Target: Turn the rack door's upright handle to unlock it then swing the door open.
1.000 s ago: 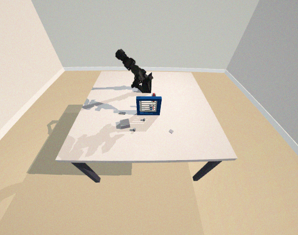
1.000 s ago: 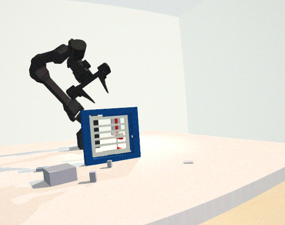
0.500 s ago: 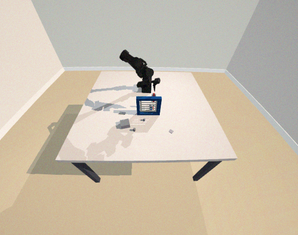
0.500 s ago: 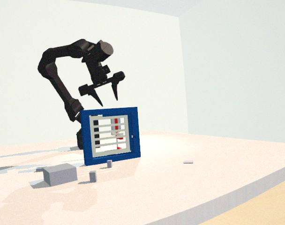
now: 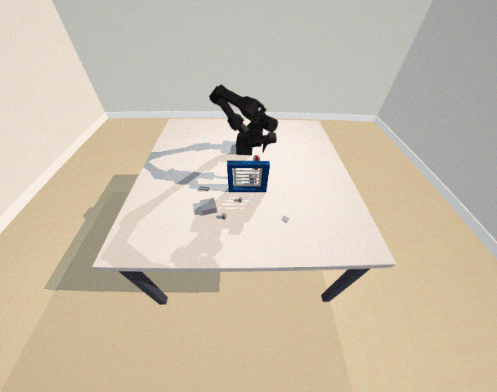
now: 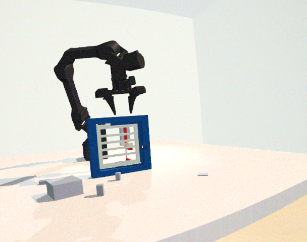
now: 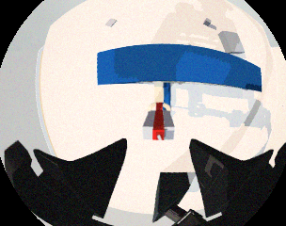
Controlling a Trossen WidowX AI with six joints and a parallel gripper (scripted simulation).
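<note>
The blue rack frame [image 5: 248, 162] [image 6: 117, 119] [image 7: 176, 63] stands upright on the table. The grey slatted door [image 6: 120, 164] sits inside it and looks closed. The red and grey handle [image 5: 256, 158] [image 6: 124, 132] [image 7: 158, 123] stands upright on the arm's side of the door. In the exterior view it shows partly through the slats. My gripper [image 6: 123, 114] [image 7: 158, 143] is open and empty, pointing down. It is above and behind the frame on the handle's side. In the wrist view the handle lies ahead of the gap between the fingertips. No contact shows.
On the table [image 5: 324, 236], beyond the frame from the arm, are a grey block [image 5: 205, 207] [image 6: 66, 188] [image 7: 231, 42], two small grey pegs [image 5: 223, 216] [image 6: 100, 190] and a small flat piece [image 5: 284, 219] [image 6: 202, 174] [image 7: 111, 22]. Another flat piece [image 5: 203, 188] lies beside the frame.
</note>
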